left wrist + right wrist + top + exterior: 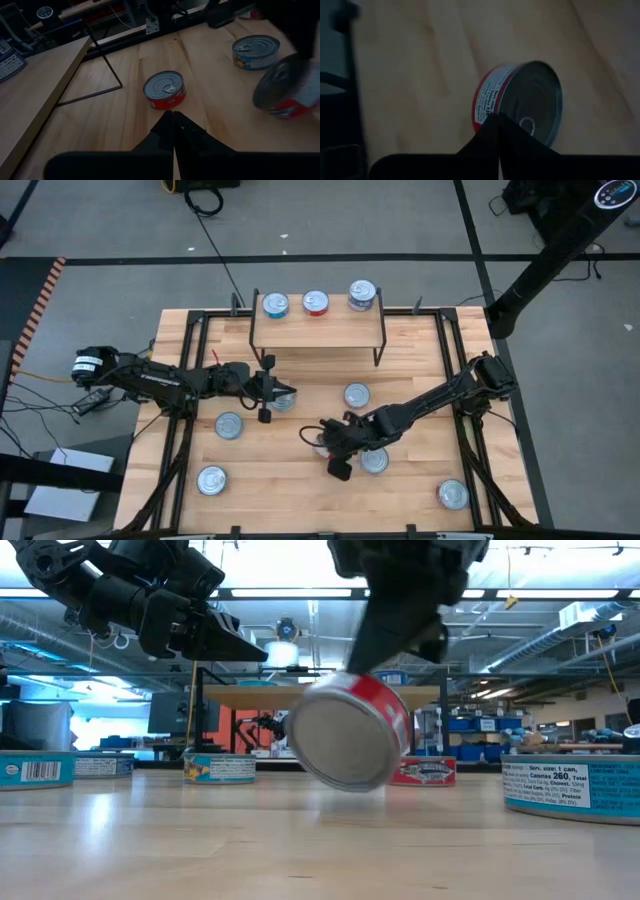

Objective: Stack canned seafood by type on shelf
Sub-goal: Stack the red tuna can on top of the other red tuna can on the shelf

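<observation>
Red-labelled tin [352, 732] is the one in hand right now: it sits tipped on its edge at mid-desk, lid turned sideways, right at the tip of my right tool [333, 448]. That tool's fingers are clenched fully together, so I judge they have slipped off or missed the rim, not clamped it; from the wrist view the tin [520, 102] lies just past the closed tips, not between them. My left tool [283, 391] is also clenched with nothing in it, hovering over the desk near another red tin [165, 90] in front of the shelf [320, 328]. Three tins already stand along the shelf's back edge, a teal one, a red one [315, 303] and a blue one, and several more lie scattered on the desk [290, 490]. So this is the pick-up step for a red tin. Next I should reopen the right tool, let the tin settle or straddle its rim, grip it, then carry it onto the red tin on the shelf.
</observation>
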`<move>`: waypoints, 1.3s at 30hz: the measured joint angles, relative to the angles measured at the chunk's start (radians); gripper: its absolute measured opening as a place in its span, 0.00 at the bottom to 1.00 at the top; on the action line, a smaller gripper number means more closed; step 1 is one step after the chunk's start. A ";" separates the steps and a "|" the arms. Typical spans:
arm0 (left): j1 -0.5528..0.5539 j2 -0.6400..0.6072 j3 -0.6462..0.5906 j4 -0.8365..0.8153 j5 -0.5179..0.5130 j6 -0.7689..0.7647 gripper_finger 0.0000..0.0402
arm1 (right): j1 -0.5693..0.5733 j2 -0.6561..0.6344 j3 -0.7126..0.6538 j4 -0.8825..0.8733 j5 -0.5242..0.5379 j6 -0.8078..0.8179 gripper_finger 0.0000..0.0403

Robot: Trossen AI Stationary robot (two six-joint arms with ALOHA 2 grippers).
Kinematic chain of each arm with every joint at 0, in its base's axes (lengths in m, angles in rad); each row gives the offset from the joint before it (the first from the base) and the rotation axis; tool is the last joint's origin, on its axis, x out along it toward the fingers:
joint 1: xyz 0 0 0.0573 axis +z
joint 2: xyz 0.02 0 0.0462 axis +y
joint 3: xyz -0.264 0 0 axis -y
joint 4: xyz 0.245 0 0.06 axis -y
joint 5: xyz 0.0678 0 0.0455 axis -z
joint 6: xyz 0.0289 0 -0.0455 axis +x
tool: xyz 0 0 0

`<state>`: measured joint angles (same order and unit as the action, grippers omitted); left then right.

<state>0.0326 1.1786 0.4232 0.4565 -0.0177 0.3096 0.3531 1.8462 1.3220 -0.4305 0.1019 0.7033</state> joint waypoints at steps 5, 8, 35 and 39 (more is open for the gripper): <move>0.000 0.000 0.000 -0.003 0.000 0.000 0.01 | -0.003 0.000 -0.051 0.197 -0.036 -0.007 0.01; 0.000 0.000 0.000 -0.003 0.000 0.000 0.01 | -0.012 0.000 -0.108 0.327 -0.052 0.021 0.00; 0.000 0.000 0.000 -0.003 0.000 0.000 0.01 | -0.088 0.000 -0.416 0.830 -0.114 0.218 0.02; 0.000 0.000 0.000 -0.003 0.000 0.000 0.01 | -0.097 0.000 -0.416 0.784 -0.114 0.213 0.05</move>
<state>0.0325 1.1786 0.4232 0.4538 -0.0174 0.3096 0.2563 1.8458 0.9056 0.3534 -0.0116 0.9167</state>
